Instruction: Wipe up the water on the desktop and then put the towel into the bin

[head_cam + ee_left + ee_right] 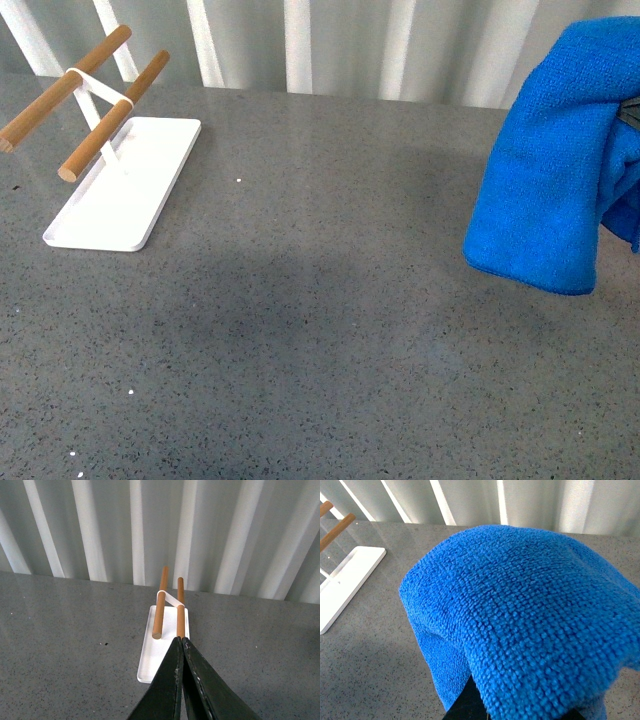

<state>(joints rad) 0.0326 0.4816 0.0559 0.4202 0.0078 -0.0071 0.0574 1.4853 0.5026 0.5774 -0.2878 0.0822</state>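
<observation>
The bright blue towel (548,170) hangs in the air at the right edge of the front view, clear of the dark grey desktop (320,330). My right gripper is shut on it; the towel drapes over the fingers and fills the right wrist view (530,630), so only a dark sliver of a finger (465,705) shows. My left gripper (181,641) is shut and empty above the desktop (65,640), pointing at the white tray. The bin is out of view. No water is visible on the desktop.
A flat white tray (125,185) with two wooden rods (112,115) stands at the back left; it also shows in the left wrist view (150,652) and the right wrist view (342,587). A pale corrugated wall (350,40) runs behind the desktop.
</observation>
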